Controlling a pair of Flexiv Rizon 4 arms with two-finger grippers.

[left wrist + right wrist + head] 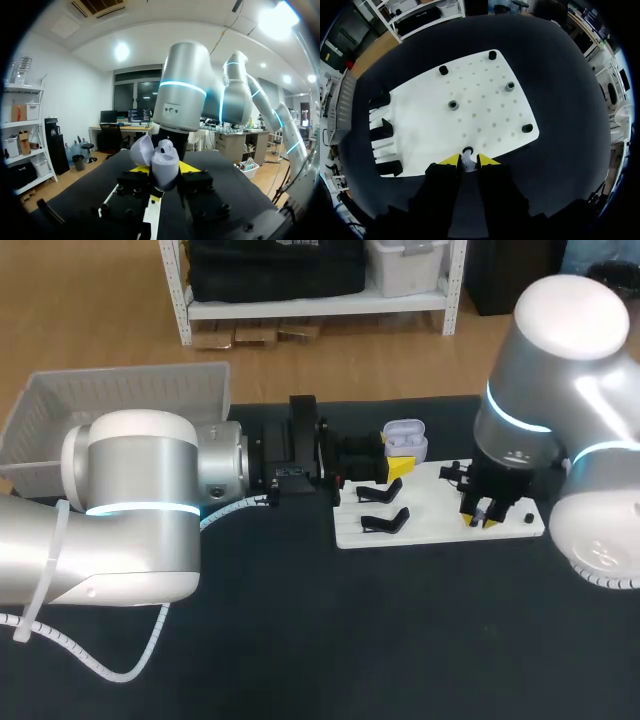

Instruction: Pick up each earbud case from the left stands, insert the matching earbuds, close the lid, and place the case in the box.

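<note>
Left pincer (165, 170) clamps the open earbud case (155, 155). Right pincer (468, 160) straddles an earbud (467, 151) at the board (485, 100) edge. Can't tell if it's gripping, so it could slip.

No legible text, labels, numbers or signs on anything visible.

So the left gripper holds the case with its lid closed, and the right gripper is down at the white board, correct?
Not quite: the lid is open, not closed. The left wrist view shows the case in the left gripper with its lid tipped back. The right gripper is down at the white board, as you say.
</note>
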